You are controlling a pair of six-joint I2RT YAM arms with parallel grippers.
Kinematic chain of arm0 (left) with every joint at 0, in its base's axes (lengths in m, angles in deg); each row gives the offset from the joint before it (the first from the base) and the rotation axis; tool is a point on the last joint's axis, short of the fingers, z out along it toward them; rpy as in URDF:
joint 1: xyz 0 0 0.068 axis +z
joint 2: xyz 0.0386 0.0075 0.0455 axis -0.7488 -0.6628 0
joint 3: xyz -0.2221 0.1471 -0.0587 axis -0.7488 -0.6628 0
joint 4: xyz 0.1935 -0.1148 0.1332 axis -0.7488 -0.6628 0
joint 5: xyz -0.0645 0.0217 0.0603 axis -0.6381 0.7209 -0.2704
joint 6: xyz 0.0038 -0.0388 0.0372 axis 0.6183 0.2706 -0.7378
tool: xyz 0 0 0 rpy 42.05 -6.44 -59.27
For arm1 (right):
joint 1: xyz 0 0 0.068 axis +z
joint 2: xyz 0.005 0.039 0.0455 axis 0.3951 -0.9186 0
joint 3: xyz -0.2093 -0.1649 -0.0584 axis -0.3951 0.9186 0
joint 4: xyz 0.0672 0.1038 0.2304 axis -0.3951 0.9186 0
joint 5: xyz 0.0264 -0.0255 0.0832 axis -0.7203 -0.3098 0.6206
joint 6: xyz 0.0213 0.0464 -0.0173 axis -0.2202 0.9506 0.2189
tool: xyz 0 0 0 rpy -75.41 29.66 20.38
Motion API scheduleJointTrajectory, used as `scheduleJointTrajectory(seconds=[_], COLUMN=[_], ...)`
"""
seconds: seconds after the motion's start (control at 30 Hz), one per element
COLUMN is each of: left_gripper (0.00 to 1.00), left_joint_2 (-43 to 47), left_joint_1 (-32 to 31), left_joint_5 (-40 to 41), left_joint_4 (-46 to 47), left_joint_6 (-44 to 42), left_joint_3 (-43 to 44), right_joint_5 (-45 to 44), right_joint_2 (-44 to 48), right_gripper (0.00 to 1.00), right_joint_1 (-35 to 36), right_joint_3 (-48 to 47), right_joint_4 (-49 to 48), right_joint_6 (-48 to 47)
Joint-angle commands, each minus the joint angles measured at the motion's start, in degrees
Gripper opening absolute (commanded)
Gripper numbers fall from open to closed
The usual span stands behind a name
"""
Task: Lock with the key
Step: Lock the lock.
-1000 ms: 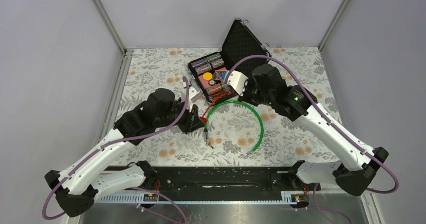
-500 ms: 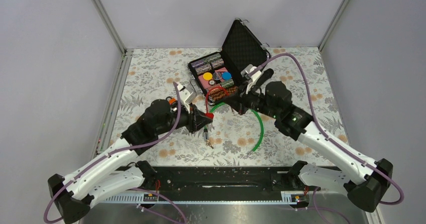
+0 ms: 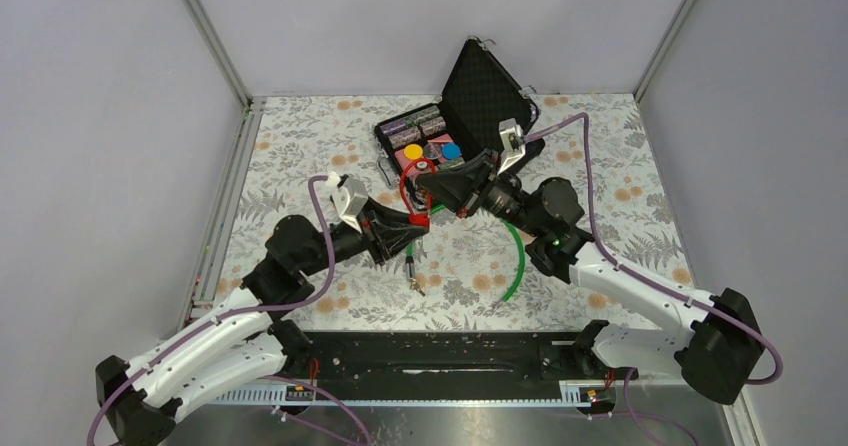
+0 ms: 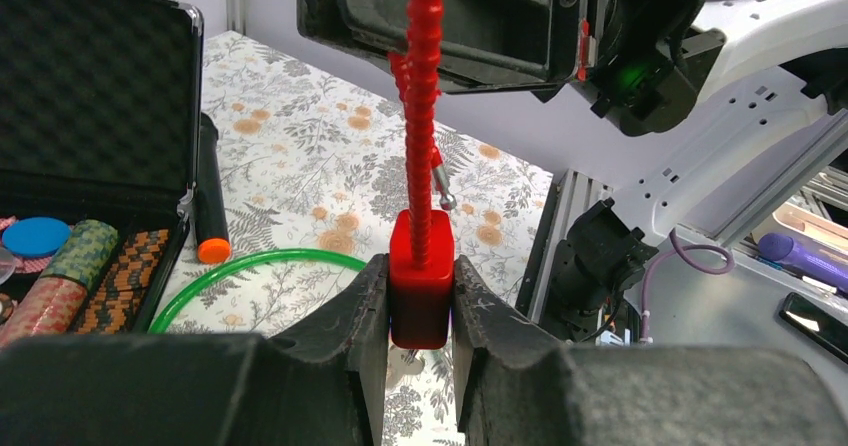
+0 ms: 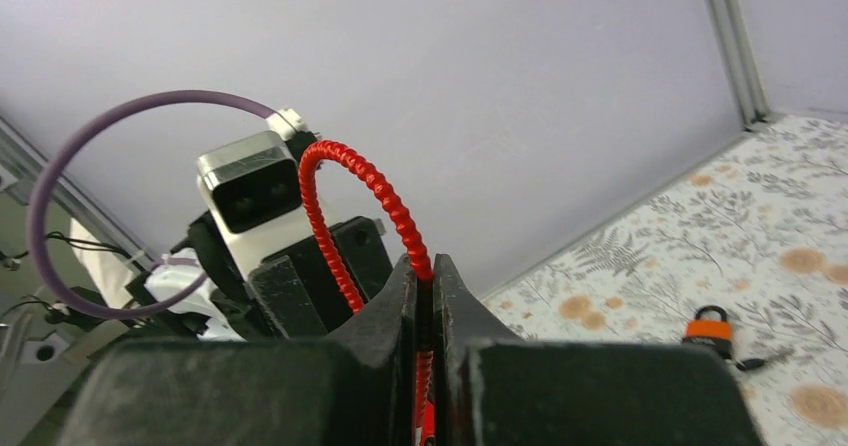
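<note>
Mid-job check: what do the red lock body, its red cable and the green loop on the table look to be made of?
Red lock body: smooth, evenly coloured block, probably plastic-coated. Red cable: ribbed, glossy sleeve, likely vinyl over wire; the core is hidden. Green loop: smooth, slightly translucent, apparently plastic-jacketed cable.

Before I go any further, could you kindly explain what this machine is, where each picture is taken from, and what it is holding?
These are two robot arms bolted at the near edge of a flowered table, each ending in a two-finger gripper. The wide picture looks down from above and behind them; the other two come from a camera on each wrist. On the table lie an open black case of coloured chips, a green cable loop and a small orange padlock. The left gripper clamps the block body of a red cable lock; the right gripper pinches its cable loop.
</note>
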Motion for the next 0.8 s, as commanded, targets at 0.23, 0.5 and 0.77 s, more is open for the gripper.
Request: scheduleJointTrajectory(seconds=[0.23,0.5,0.77], left_gripper=[0.0,0.0,0.0], left_joint_2=[0.13,0.97,1.61], left_joint_1=[-0.21,-0.19,-0.12], left_joint_5=[-2.42,-3.27,-4.56], left_joint_4=[9.35,9.39,10.56], left_joint_6=[2.19,2.32,2.4], left_joint_3=[-0.87,-1.11,-1.53], right_joint_5=[0.45,-0.89,-1.89], right_joint_2=[-0.29,-0.3,1.2], right_gripper=[0.0,0.0,0.0], right_joint_1=[3.01,3.53,3.59], right_joint_3=[0.41,1.54,2.07], right_joint_4=[-8.41,-6.44,-3.49], right_joint_6=[-0.51,-3.31,-5.79])
